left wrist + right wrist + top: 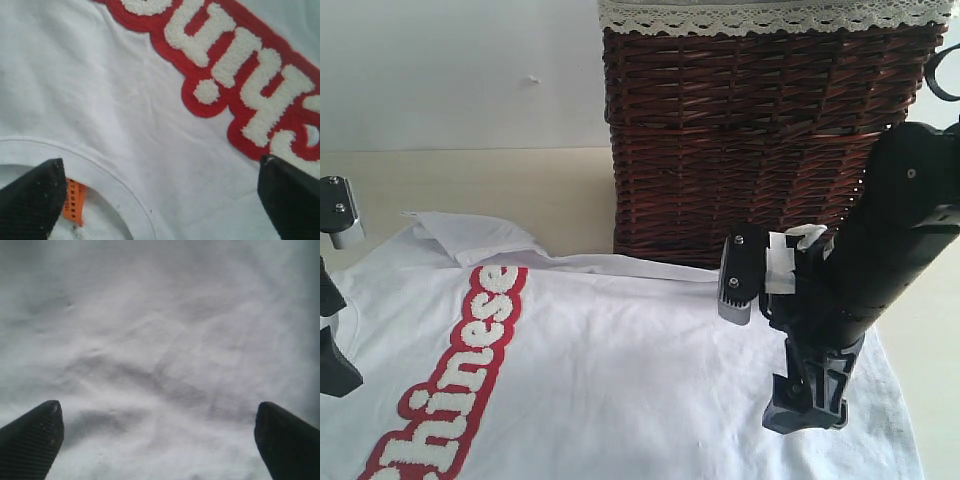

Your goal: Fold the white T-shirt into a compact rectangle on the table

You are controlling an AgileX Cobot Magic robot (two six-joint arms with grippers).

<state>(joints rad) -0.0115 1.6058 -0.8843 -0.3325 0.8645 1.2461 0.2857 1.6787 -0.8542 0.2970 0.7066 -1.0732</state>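
Shows the white T-shirt [620, 370] spread nearly flat, lettering up, on the tabletop [500, 190] just in front of the wicker basket [750, 150]. Shows left end effector [162, 200] and right end effector [160, 440] both spread wide over the cloth, gripping nothing (orange collar tag [74, 202] beside the left one). Judged early: no compact rectangle yet, most folds left.

The white T-shirt [650, 370] lies spread front-up on the pale cream counter [470, 190], mostly flat with shallow wrinkles. A red band [460, 370] carrying fuzzy white letters runs across its chest. One sleeve [470, 235] lies rumpled at the far edge. The ribbed crew collar [107, 175] shows a small orange tag [74, 202] inside. The body is not yet folded.
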